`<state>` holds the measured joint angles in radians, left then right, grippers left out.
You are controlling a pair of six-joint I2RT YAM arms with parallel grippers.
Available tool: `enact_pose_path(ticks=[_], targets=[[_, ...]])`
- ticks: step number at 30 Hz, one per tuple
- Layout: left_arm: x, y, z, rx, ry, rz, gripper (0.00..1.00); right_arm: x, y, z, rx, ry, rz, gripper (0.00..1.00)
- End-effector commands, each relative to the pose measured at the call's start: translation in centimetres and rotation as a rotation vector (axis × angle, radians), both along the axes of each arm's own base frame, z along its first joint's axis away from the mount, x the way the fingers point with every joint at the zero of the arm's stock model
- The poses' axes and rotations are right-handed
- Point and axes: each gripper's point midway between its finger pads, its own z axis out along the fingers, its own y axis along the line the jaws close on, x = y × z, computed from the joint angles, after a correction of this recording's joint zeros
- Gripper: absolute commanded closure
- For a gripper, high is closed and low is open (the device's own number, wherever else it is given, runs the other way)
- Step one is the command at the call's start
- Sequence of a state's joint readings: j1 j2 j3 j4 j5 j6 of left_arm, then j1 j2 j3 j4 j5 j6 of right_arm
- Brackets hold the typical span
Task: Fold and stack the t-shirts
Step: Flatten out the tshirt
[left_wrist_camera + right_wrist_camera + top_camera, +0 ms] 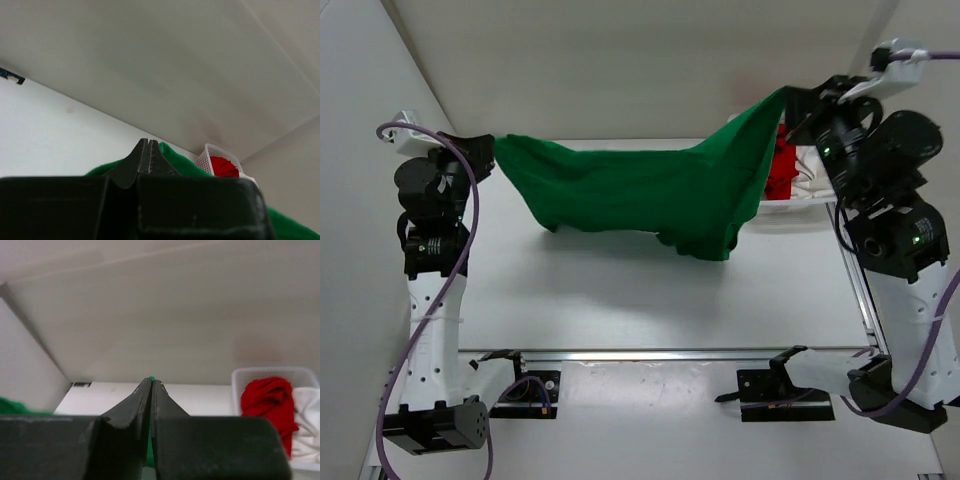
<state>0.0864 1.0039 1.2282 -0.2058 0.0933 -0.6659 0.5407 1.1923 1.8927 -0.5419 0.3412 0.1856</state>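
Note:
The green t-shirt (640, 190) hangs stretched in the air between both grippers, its lower edge sagging toward the table. My left gripper (498, 152) is shut on its left end; in the left wrist view the jaws (149, 143) are closed with green cloth (177, 160) just behind them. My right gripper (788, 96) is raised higher and is shut on the shirt's right end; green cloth shows between the closed jaws (151, 381). The red t-shirt (267, 400) and the white t-shirt (307, 410) lie in the basket.
The white mesh basket (810, 196) stands at the back right of the table, behind the hanging shirt; it also shows in the left wrist view (207, 156) and the right wrist view (260, 371). White walls enclose the back and left side. A metal rail (660, 354) runs along the near edge.

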Motion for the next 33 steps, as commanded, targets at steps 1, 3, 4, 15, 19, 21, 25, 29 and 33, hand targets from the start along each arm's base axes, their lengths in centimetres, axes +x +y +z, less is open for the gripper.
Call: enact_pose_path(ticks=[1,3,4,15,19,21,25,29,33], targets=[[-0.2,-0.3,-0.3,0.037,0.039,-0.013,1.0,4.4,-1.2,-2.4,-0.111,0.089,0.019,1.0],[1.0,-0.1,-2.4,0.037,0.091,0.0,1.0,8.4,-1.0,-5.5,-0.121,0.175,0.053,1.0],[1.8,0.0,-3.9,0.039,0.131,-0.001,1.0,9.2,-0.1,-6.5,-0.129,0.196,0.095,1.0],[12.5,-0.8,-8.7,0.049,0.288,0.006,1.0,23.5,1.1,-10.5,-0.121,0.243,0.202,1.0],[15.1,-0.6,-2.6,0.041,0.196,0.015,1.0,22.5,-0.3,-2.8,-0.105,0.001,0.151,1.0],[14.8,0.3,2.3,0.038,0.11,0.059,1.0,20.5,-1.3,1.7,-0.099,-0.13,0.138,1.0],[13.4,2.3,8.2,0.051,-0.01,0.115,1.0,17.5,-2.7,6.5,-0.088,-0.271,0.161,1.0],[12.3,4.8,9.9,0.059,-0.055,0.171,1.0,16.6,-3.2,5.8,-0.108,-0.229,0.171,1.0],[11.2,5.4,7.6,0.127,-0.036,0.241,1.0,17.3,-1.6,-0.6,-0.201,-0.066,0.146,1.0]])
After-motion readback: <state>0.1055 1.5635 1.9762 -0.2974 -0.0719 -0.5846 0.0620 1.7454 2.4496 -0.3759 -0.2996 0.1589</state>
